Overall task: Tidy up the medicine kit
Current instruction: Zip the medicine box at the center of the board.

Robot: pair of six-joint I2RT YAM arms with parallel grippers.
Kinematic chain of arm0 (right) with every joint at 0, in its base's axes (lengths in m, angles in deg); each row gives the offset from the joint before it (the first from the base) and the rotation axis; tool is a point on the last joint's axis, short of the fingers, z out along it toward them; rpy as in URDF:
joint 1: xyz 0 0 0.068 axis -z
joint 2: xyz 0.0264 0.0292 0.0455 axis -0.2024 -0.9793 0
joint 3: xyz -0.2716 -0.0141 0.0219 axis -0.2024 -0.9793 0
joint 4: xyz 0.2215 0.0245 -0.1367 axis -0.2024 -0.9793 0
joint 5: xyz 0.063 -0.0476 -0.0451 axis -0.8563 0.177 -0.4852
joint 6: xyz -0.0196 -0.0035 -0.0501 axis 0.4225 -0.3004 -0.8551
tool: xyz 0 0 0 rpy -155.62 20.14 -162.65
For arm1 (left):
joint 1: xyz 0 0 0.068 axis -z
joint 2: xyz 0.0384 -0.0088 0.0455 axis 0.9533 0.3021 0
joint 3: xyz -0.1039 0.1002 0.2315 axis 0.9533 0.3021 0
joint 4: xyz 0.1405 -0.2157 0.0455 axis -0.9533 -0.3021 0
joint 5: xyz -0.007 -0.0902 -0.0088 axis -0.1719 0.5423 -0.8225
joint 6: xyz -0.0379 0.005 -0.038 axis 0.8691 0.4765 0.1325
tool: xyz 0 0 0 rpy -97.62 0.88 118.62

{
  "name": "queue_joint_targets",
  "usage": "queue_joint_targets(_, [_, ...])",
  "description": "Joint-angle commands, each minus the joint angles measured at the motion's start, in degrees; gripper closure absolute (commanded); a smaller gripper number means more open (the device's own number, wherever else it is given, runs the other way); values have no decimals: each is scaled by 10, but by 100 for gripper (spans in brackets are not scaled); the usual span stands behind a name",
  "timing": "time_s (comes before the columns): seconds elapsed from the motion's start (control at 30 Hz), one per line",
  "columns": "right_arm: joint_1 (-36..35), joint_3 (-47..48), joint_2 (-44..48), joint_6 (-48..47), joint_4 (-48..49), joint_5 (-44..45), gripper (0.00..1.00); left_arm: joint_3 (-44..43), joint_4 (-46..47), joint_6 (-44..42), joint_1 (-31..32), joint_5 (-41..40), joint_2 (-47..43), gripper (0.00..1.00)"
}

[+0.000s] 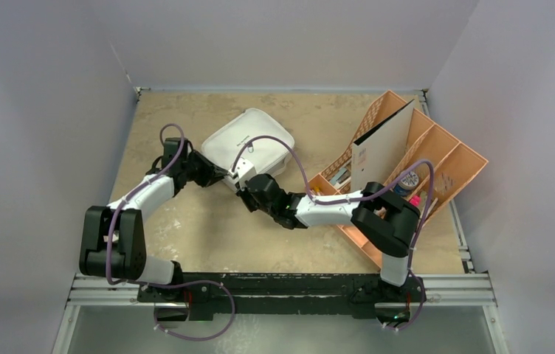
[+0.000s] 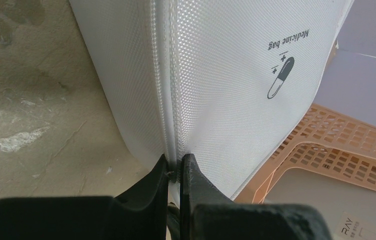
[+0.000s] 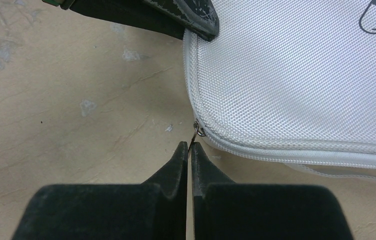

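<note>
Left tool (image 2: 175, 164) on "Medicine bag" kit (image 2: 236, 75)

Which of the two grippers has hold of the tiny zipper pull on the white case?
The right gripper: its tips pinch the thin metal pull at a corner of the case. The left gripper clamps the seam instead.
</note>
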Motion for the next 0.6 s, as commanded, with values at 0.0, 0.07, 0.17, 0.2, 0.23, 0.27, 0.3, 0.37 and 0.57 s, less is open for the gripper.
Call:
queue_joint_targets(0.0, [-18, 14, 19, -2, 75, -63, 100, 11, -26, -6, 15, -20, -11, 100])
queue_joint_targets(0.07, [-19, 27, 11, -2, 65, -70, 100, 17, -16, 6, 18, -20, -14, 100])
queue_joint_targets(0.17, [-18, 43, 3, -2, 63, -63, 100, 20, -8, 13, 27, -14, -9, 100])
queue_joint_targets(0.2, [-19, 47, 2, -2, 56, -42, 100, 19, -11, 10, 27, -15, -9, 100])
queue_joint_targets(0.23, [-19, 52, 2, -12, 39, -17, 100, 17, -19, 4, 27, -19, -10, 100])
queue_joint_targets(0.27, [-18, 52, 4, -9, 19, 12, 100, 12, -29, -5, 27, -27, -13, 100])
queue_joint_targets(0.3, [-18, 42, 9, -3, 8, 40, 100, 7, -43, -16, 26, -39, -16, 100])
queue_joint_targets(0.37, [-18, 4, 29, 17, -6, 84, 100, -8, -69, -41, 25, -61, -22, 100])
queue_joint_targets(0.57, [10, -82, 77, 61, -61, 168, 100, -29, -112, -84, 25, -98, -25, 100])
